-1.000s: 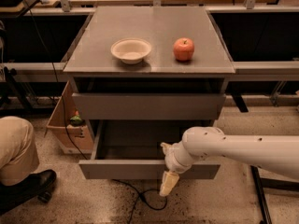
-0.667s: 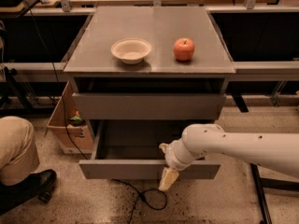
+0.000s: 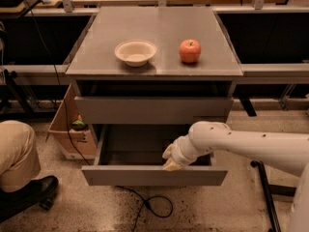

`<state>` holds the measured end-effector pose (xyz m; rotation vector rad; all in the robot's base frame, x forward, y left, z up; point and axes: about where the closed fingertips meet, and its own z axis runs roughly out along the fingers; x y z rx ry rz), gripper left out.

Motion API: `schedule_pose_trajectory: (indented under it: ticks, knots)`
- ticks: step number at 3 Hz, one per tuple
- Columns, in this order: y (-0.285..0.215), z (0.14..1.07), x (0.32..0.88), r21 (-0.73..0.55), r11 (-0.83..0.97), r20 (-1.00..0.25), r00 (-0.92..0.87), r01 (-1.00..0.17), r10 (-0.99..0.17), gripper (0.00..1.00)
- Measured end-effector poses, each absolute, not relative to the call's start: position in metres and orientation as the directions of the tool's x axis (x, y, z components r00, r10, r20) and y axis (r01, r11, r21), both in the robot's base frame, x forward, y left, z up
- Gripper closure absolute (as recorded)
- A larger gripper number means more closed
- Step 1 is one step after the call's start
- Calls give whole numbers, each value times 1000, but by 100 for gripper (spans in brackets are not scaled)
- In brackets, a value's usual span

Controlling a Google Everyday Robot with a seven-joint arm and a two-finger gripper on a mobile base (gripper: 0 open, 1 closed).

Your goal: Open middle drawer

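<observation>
The middle drawer [image 3: 154, 175] is pulled out from the grey cabinet, and its deep grey tray [image 3: 140, 144] shows empty. My gripper [image 3: 170, 161] is at the end of the white arm that comes in from the right. It sits just inside the drawer's front panel, right of its middle, at the top edge. A taller, wider drawer front [image 3: 154, 110] above is pushed in.
A white bowl [image 3: 135, 52] and a red apple [image 3: 190, 50] stand on the cabinet top [image 3: 154, 28]. A cardboard box [image 3: 72, 129] is left of the cabinet. A person's leg and shoe [image 3: 21, 178] are at the lower left. A cable [image 3: 154, 204] lies on the floor.
My gripper has moved from hanging in front of the drawer's front panel to its top edge. The drawer stays pulled out.
</observation>
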<state>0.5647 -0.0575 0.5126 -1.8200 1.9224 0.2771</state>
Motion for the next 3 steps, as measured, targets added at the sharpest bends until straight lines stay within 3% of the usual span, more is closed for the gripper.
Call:
schedule_pose_trajectory:
  ticks: [1, 2, 3]
  knots:
    - [-57, 497, 595, -166, 130, -507, -28, -978, -861, 85]
    - [-47, 467, 617, -100, 168, -564, -83, -981, -822, 100]
    - [-38, 450, 626, -59, 187, -593, -116, -981, -797, 100]
